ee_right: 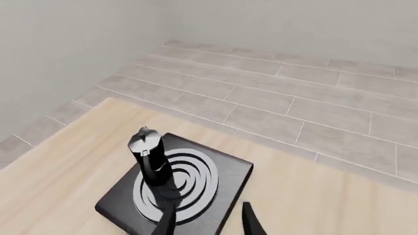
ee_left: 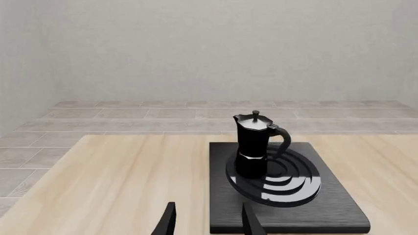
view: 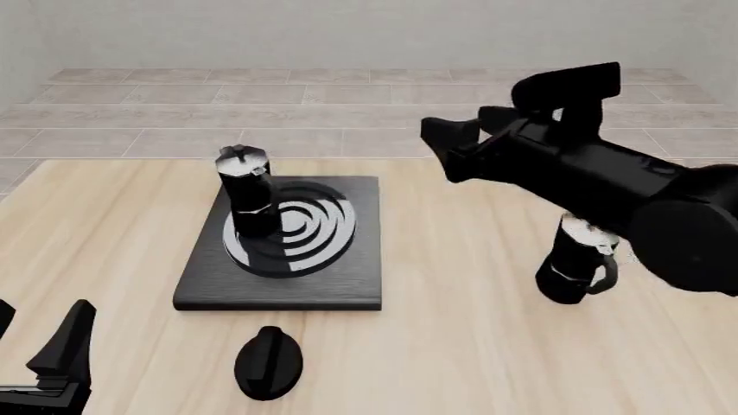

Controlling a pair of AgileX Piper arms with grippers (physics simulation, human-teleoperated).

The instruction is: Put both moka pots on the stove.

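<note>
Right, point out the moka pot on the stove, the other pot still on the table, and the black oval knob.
moka pot on the stove (view: 249,201), front view, on its faceted body.
moka pot on the table (view: 573,268), front view, on its lower body below the right arm.
black oval knob (view: 269,362), front view, on its top ridge.

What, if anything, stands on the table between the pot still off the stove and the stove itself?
Nothing visible: bare table lies between the right pot and the stove. The black knob sits nearer the camera, off that path.
</note>
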